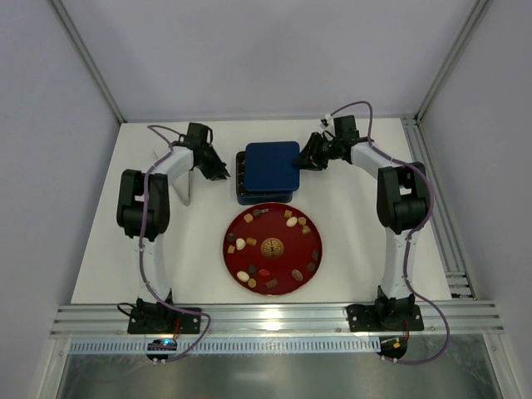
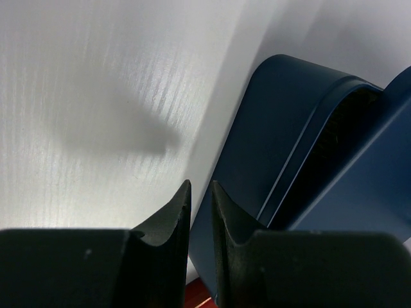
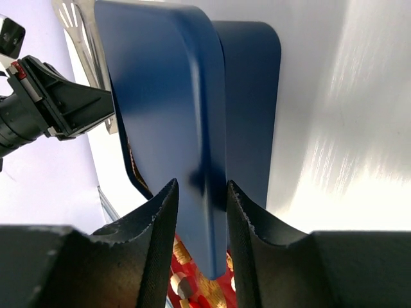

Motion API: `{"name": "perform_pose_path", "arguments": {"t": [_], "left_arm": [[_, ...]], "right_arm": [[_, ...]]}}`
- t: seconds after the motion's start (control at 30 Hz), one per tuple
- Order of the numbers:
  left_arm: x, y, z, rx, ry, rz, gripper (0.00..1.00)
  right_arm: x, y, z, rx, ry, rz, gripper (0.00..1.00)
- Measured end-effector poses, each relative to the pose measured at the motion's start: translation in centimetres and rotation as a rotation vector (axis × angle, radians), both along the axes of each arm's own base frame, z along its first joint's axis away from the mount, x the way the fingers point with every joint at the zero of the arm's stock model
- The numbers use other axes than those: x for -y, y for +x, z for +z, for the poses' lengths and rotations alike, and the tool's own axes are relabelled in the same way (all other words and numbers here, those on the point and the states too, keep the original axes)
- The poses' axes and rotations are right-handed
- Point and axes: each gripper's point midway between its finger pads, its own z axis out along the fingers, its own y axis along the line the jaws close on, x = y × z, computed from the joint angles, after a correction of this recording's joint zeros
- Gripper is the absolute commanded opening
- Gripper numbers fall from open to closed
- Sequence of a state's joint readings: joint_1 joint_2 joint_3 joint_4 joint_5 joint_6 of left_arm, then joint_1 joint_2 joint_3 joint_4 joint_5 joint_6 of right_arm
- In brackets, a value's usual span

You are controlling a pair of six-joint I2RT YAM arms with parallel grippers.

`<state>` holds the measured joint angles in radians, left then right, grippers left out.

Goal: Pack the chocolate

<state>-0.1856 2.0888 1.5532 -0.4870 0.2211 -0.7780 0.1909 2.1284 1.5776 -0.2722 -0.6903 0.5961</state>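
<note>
Many small pieces of chocolate (image 1: pixel 292 222) lie loose around the rim of the round red plate (image 1: pixel 272 281) on my overhead feed: dark brown, tan and cream, in ovals, rounds and squares, ringing a gold emblem at the plate's centre. None of them is in the box. The plate is glossy and sits on the white table (image 1: pixel 357 241), which shows a faint wood-grain streak in the left wrist view.

Just behind the plate is the dark blue box. Its lid (image 1: pixel 273 164) is a matte square with rounded corners, lying askew over the box base (image 1: pixel 241 184), so that a strip of the gridded inside shows along the left.

My right gripper (image 1: pixel 309 160) is at the lid's right edge. In the right wrist view, the black toothed fingers (image 3: pixel 164 212) of the right gripper (image 3: pixel 202 189) are clamped on the smooth lid (image 3: pixel 167 96), one finger on each face, with the base (image 3: pixel 250 96) lying behind it. Red plate and a few tan pieces peek in at the bottom.

My left gripper (image 1: pixel 223 173) sits just left of the box. Seen from its own wrist camera, the left gripper (image 2: pixel 200 189) has its tips drawn nearly together with nothing between them (only slivers of table, blue box and red plate show through), and the blue box wall (image 2: pixel 257 147) is just beside them.

A slotted metal utensil (image 3: pixel 67 16) is visible past the lid.
</note>
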Motion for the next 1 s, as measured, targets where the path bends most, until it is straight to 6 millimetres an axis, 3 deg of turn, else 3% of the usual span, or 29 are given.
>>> {"name": "perform_pose_path", "arguments": {"t": [0.6, 1.0], "left_arm": [[1.7, 0.7, 0.2, 0.013, -0.019, -0.034, 0.18], [2.1, 1.1, -0.2, 0.011, -0.02, -0.041, 0.18]], "right_arm": [[-0.9, 0.4, -1.8, -0.019, -0.064, 0.045, 0.37], [-1.6, 0.7, -1.7, -0.003, -0.09, 0.079, 0.37]]}}
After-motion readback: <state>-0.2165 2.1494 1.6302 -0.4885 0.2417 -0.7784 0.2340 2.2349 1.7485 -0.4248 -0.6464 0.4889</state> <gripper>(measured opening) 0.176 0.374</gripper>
